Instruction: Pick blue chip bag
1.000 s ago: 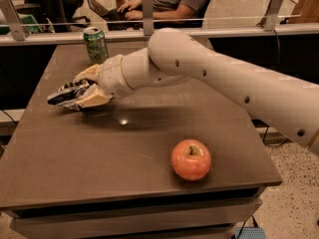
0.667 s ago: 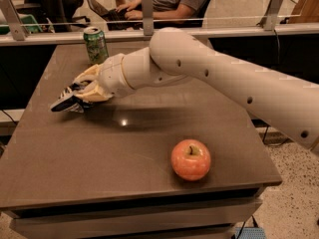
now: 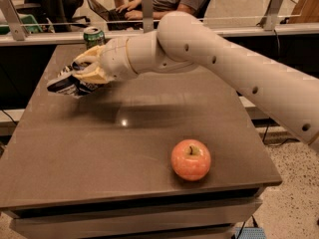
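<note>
The blue chip bag (image 3: 67,84) is a crumpled dark-blue foil bag with white markings. It hangs in the air above the left side of the brown table (image 3: 124,148), with its shadow on the tabletop below. My gripper (image 3: 85,73), at the end of the white arm reaching in from the right, is shut on the bag's right end. The cream fingers (image 3: 89,63) wrap over the bag and hide part of it.
A green soda can (image 3: 93,36) stands at the table's far left edge, just behind the gripper. A red apple (image 3: 190,159) sits near the front right. A glass rail runs behind the table, with a seated person beyond it.
The gripper has lifted the chip bag off the tabletop and raised it. The can and the apple have not moved.
</note>
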You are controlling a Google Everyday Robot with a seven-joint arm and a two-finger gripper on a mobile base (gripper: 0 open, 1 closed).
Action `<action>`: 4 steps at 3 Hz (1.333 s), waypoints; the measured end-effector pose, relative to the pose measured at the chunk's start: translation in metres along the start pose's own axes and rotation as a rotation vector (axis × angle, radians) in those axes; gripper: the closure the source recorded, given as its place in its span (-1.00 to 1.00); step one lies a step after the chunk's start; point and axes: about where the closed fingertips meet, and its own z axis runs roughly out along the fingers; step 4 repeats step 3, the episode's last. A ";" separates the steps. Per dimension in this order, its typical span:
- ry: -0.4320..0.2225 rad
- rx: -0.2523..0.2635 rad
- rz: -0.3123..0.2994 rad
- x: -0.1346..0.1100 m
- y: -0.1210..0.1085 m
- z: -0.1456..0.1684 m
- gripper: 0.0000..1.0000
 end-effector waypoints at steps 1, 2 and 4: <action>-0.097 0.026 -0.010 -0.030 -0.019 -0.021 1.00; -0.178 0.020 0.040 -0.057 -0.015 -0.046 1.00; -0.186 0.020 0.047 -0.059 -0.015 -0.049 1.00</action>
